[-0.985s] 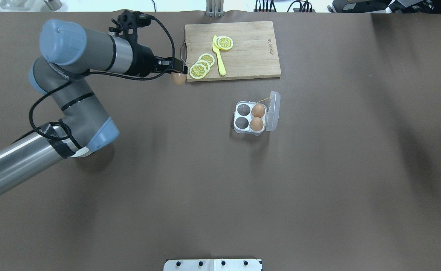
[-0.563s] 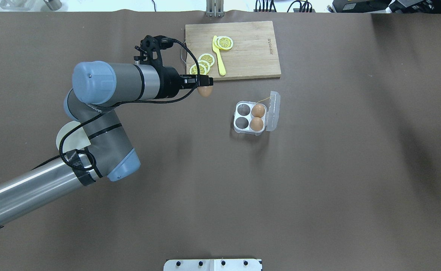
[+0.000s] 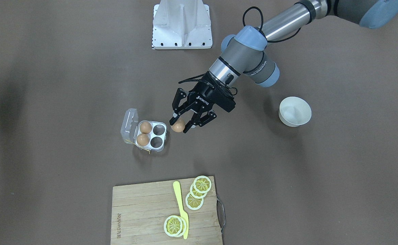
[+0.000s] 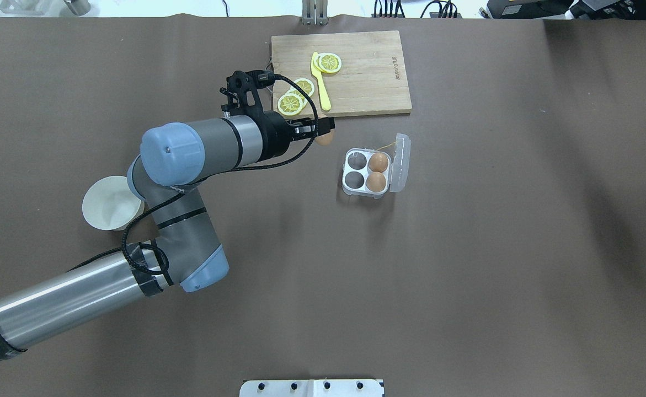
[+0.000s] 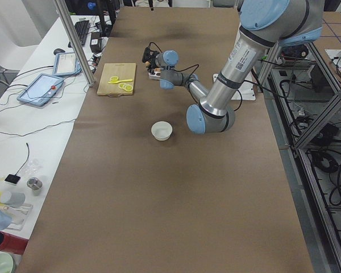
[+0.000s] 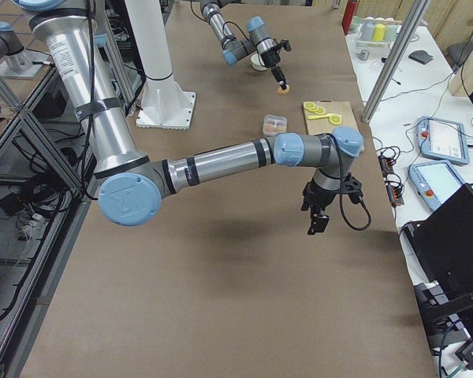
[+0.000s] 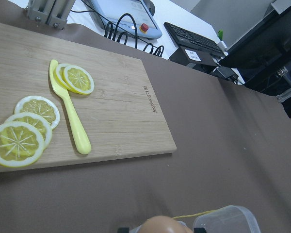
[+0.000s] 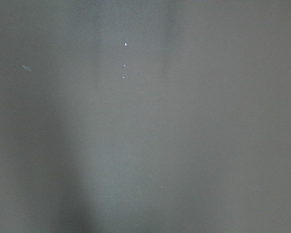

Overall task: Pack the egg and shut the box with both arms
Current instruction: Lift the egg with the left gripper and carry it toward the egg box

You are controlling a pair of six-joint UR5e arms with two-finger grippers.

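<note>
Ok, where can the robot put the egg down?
Two empty cells in the egg carton, on the side facing the left gripper; the two by the lid hold eggs. Table beyond the lid is bare. Lemon slices and a knife take up one side of the cutting board.

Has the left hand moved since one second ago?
Yes. In the overhead view, the left hand carried the egg rightward, away from the cutting board's left corner, toward the box.

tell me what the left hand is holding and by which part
A small smooth tan-brown egg, pinched at its opposite sides between the fingertips of the left hand.
</note>
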